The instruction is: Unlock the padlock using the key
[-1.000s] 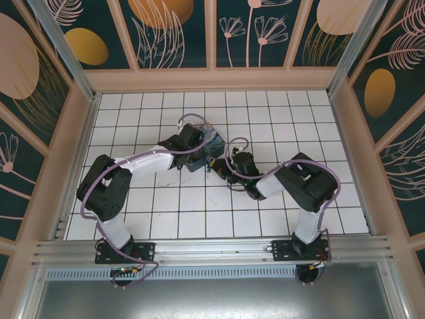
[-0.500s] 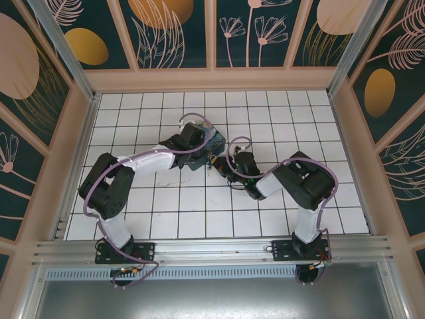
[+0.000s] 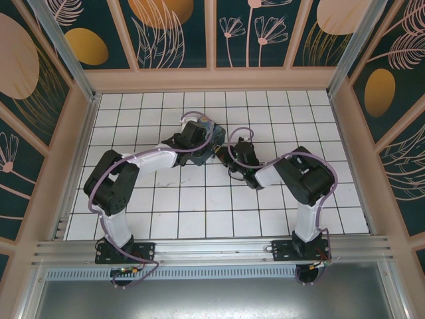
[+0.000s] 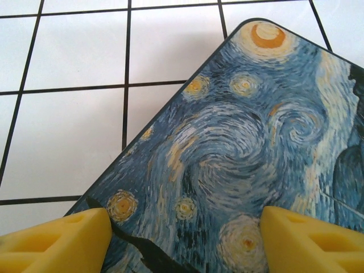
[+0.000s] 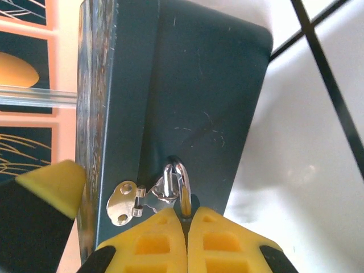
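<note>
top external: both arms reach to the middle of the white tiled floor and meet at a small blue painted box. the left gripper sits over the box from the left. the right gripper comes at it from the right, just beside it.

left wrist: the box's painted face, a swirling blue-and-yellow night sky, is turned at an angle to the tile grid, with white tiles showing past its edge. the left gripper's two yellow fingertips stand wide apart in front of that face, one at its near left edge, the other over the paint. they have hold of nothing.

right wrist: the box's plain dark blue-grey side carries a small silver hasp. the padlock hangs there, its thin bright shackle looped through the hasp. the right gripper's fingertips are pressed tight together directly at the foot of the shackle, covering the padlock's body. whether they pinch anything cannot be told.
</note>
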